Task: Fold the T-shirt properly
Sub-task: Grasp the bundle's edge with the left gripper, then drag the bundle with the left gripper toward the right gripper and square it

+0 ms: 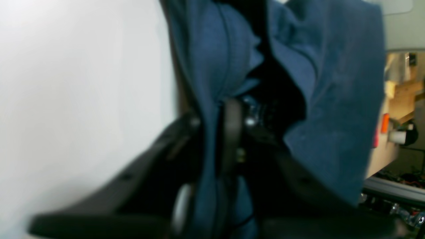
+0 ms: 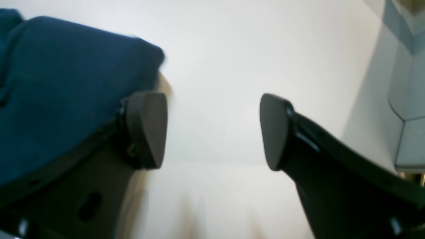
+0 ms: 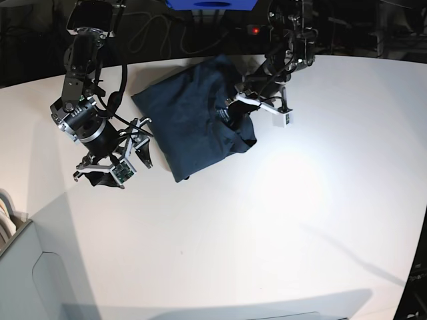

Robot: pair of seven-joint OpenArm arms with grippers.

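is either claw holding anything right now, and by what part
The left claw is shut on the T-shirt, pinching a bunched fold at its right edge. The right claw is open and holds nothing.

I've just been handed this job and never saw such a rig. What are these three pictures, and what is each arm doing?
The wide picture looks down on a white table with two robot arms. The other two come from cameras at each arm's wrist, looking along its jaws. A dark blue T-shirt lies partly folded on the table. The left gripper, on the right in the wide picture, is shut on a fold of T-shirt. The right gripper is open and holds nothing, beside the cloth's edge.
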